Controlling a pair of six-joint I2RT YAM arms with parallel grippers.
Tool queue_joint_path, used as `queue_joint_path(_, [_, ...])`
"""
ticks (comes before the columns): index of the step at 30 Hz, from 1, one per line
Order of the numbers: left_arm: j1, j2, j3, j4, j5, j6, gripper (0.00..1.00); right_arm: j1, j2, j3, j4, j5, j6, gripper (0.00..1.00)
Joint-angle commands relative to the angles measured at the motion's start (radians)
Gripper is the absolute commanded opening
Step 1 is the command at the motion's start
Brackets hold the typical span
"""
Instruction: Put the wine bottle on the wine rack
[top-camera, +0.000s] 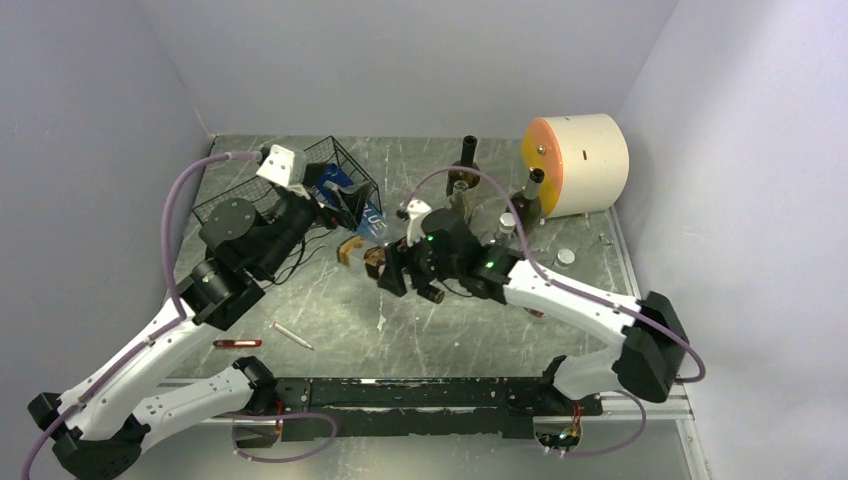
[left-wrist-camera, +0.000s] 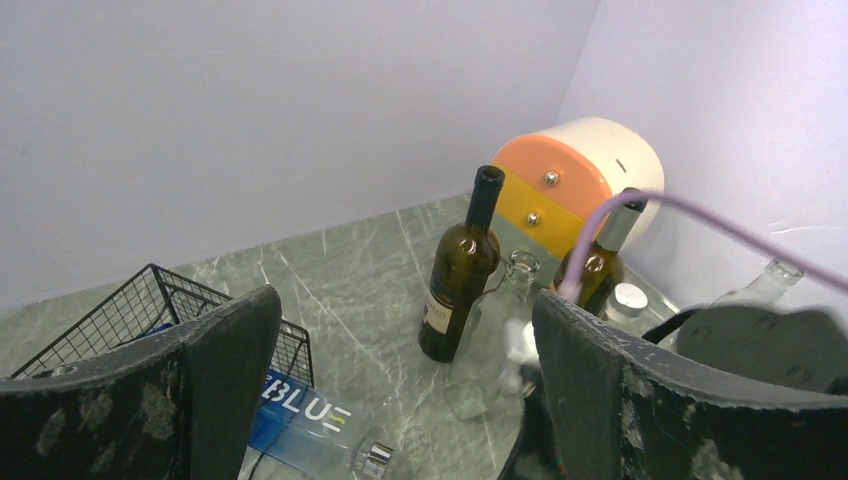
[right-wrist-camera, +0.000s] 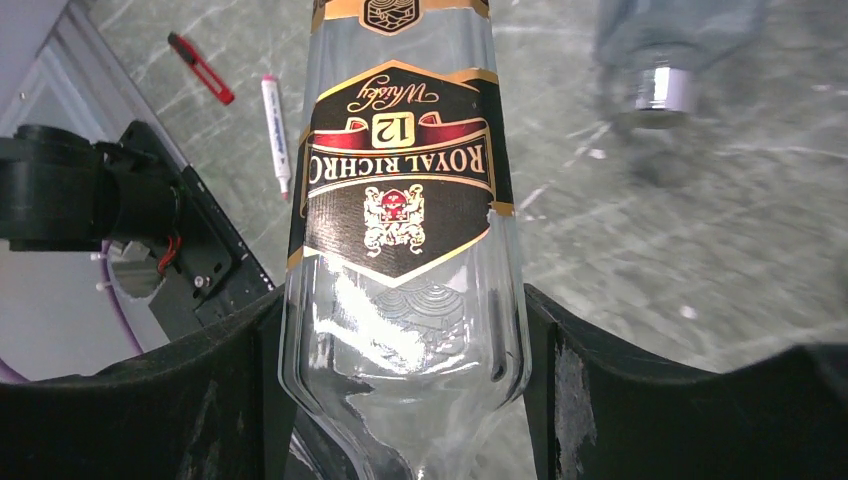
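The top view looks down from behind toward the cream, orange-faced cylindrical drum (top-camera: 577, 163). The left wrist view shares that drum (left-wrist-camera: 575, 185), low and level. The right wrist view, very close, seemingly faces away from it.

Dark bottles (top-camera: 467, 165): two, far. Plain clear bottles (left-wrist-camera: 518, 270): at least three. Blue-labelled bottle (left-wrist-camera: 305, 415): one. Whisky-labelled bottle (right-wrist-camera: 400, 200): one. Wine rack (left-wrist-camera: 110, 325): one. Orange-faced drum (top-camera: 585, 160): one. Red cutter (top-camera: 237, 343): one. Marker (top-camera: 291, 336): one. White disc (top-camera: 566, 257): one.

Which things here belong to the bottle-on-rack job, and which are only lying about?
Job:
- clear whisky bottle
- right gripper, clamped on it
- wine rack

Lying about:
- orange-fronted drum
- red cutter
- white marker
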Motion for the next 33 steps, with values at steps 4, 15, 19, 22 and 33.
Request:
queue_joint_path(4, [-0.004, -0.046, 0.001, -0.070, -0.056, -0.020, 1.00, 0.125, 0.162, 0.021, 0.348, 0.103, 0.044, 0.00])
queue_joint_path(15, [-0.004, -0.076, 0.004, -0.131, -0.072, -0.014, 0.99, 0.153, 0.333, 0.108, 0.448, 0.116, 0.068, 0.00])
queue_joint_path(19, [-0.005, -0.094, -0.002, -0.136, -0.096, -0.012, 1.00, 0.152, 0.340, 0.118, 0.443, 0.128, 0.062, 0.00])
queue_joint_path(22, [-0.004, -0.101, -0.010, -0.128, -0.098, -0.003, 0.99, 0.152, 0.344, 0.114, 0.460, 0.145, 0.053, 0.00])
queue_joint_path(33, [-0.005, -0.087, 0.007, -0.169, -0.108, -0.001, 1.00, 0.152, 0.418, 0.175, 0.490, 0.197, 0.023, 0.00])
